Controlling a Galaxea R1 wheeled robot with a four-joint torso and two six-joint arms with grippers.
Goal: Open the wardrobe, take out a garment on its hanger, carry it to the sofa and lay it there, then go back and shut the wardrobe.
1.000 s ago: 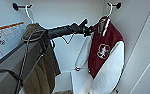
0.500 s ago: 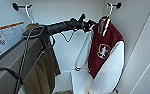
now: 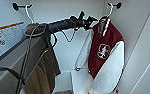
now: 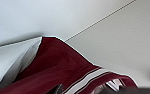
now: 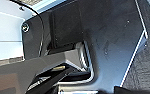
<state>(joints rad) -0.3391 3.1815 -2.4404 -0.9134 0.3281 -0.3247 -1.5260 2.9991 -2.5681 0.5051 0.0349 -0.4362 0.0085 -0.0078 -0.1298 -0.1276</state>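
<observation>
White wardrobe (image 3: 66, 15) interior's open, so step one's done. Left gripper (image 3: 89, 20) is up beside the hanger (image 3: 108, 12); it's open, not gripping it. Garment (image 3: 104, 50) hangs just below it, not yet lifted out.

Maroon garment (image 3: 104, 47) with white sleeves and white emblem; olive-brown coat (image 3: 42, 72); white wardrobe (image 3: 66, 15) interior.

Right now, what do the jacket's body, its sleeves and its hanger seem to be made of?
The jacket has a maroon body that looks like matte woven cloth, perhaps wool. Its sleeves are white and smoother, with a slight sheen, possibly leather or vinyl. The hanger is thin and white, likely plastic or coated wire; I cannot tell which.
</observation>
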